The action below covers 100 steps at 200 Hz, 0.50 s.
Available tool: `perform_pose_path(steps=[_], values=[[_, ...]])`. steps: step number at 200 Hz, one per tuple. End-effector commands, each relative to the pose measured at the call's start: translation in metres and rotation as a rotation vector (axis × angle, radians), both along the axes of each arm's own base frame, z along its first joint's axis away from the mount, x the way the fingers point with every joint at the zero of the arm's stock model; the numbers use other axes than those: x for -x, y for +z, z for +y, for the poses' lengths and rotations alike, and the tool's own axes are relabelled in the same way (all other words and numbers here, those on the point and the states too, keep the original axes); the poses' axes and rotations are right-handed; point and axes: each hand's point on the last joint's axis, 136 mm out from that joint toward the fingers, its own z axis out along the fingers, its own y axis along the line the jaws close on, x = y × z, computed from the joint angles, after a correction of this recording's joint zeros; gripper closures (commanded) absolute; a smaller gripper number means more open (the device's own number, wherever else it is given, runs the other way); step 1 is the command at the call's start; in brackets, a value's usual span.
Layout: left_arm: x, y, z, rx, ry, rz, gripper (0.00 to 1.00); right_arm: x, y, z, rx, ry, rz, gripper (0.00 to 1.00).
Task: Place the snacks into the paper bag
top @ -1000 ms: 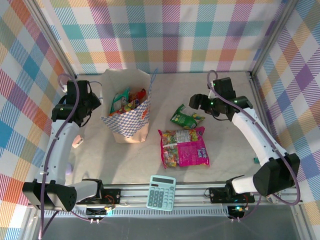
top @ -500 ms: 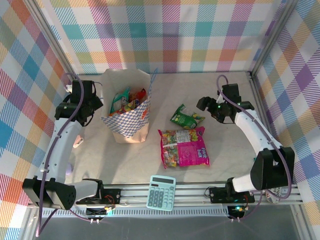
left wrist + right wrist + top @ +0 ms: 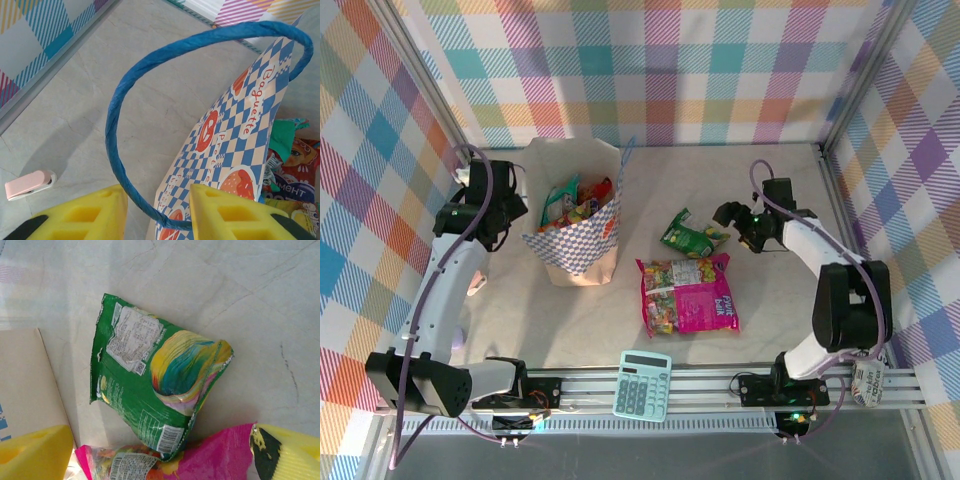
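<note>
Top external: calculator [image 3: 643,385] near magenta packet [image 3: 688,296], slightly apart.

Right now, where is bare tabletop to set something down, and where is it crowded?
Free: the far strip between the back wall and the green packet; the near patch between the paper bag, magenta packet and calculator; the stretch between magenta packet and right arm. Crowded: mid-table, where green packet touches magenta packet, right claw beside them.
</note>
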Motion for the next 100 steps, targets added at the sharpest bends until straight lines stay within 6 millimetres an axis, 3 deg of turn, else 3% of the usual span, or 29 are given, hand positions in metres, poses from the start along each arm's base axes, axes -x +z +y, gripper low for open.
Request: perform_pose_path(steps=[1,100], values=[[0.005,0.001,0.000,-0.034,-0.005,0.027,0.63,-0.010,-0.009,0.004,-0.029,0.005,0.006,0.09],[0.006,0.002,-0.001,-0.059,-0.003,0.038,0.63,-0.027,-0.038,0.013,-0.067,0.024,0.052,0.14]])
